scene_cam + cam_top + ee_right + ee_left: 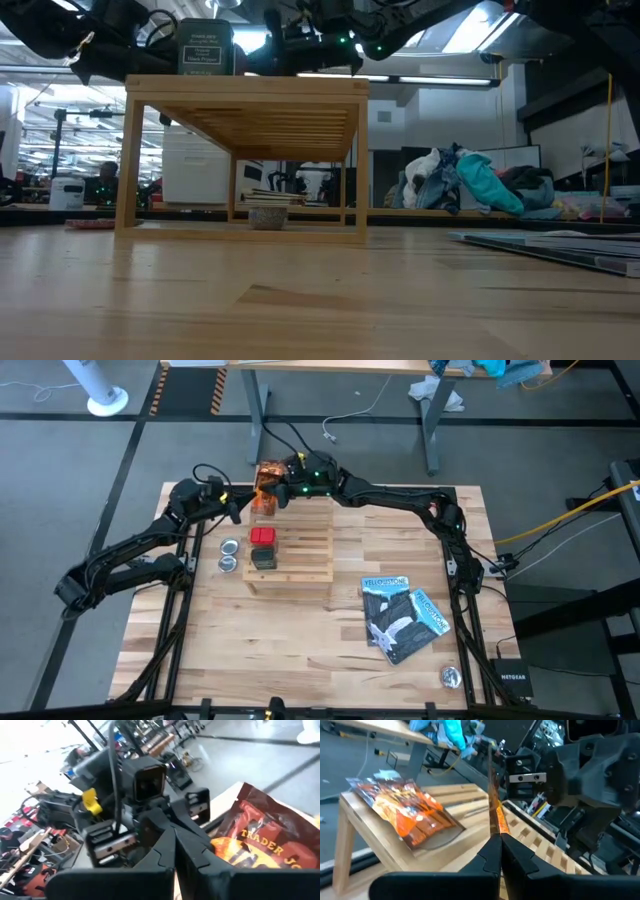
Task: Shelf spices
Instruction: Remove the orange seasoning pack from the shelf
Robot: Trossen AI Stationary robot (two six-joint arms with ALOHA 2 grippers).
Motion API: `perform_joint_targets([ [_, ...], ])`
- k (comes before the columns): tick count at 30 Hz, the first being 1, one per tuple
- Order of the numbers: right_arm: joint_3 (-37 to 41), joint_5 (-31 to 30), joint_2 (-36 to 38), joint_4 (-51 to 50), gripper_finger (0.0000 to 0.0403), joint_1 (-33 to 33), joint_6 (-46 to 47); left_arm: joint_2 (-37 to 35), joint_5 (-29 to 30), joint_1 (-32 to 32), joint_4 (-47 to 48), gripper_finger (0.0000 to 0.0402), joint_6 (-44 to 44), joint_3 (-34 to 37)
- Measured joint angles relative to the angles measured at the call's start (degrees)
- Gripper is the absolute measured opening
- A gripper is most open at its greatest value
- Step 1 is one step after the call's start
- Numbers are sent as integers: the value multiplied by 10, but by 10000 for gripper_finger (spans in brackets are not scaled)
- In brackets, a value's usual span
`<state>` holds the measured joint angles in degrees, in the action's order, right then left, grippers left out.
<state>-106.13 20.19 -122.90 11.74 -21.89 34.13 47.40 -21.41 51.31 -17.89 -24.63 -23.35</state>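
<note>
Butcher-block tabletop [300, 640], and the shelf [292, 550] already carries a red box [263, 537] and dark grey box [263, 558]. At its far-left corner an orange packet [266, 478] lies flat; left end effector [496, 839] pinches another upright, right end effector [172, 840] closed, apparently empty, close by

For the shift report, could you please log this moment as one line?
left gripper: jaws shut on orange crinkly packet | right gripper: jaws shut, over light wooden slatted shelf | red box, dark grey box: shelved
</note>
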Motion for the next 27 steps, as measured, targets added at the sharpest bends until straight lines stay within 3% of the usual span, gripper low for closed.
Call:
perform_joint_targets([
  [14, 0, 19, 65, -27, 5, -3, -58, -67, 0, 39, -23, 0, -10, 0],
  [27, 0, 9, 67, -102, 4, -3, -90, -91, -9, 39, -11, 0, -21, 0],
])
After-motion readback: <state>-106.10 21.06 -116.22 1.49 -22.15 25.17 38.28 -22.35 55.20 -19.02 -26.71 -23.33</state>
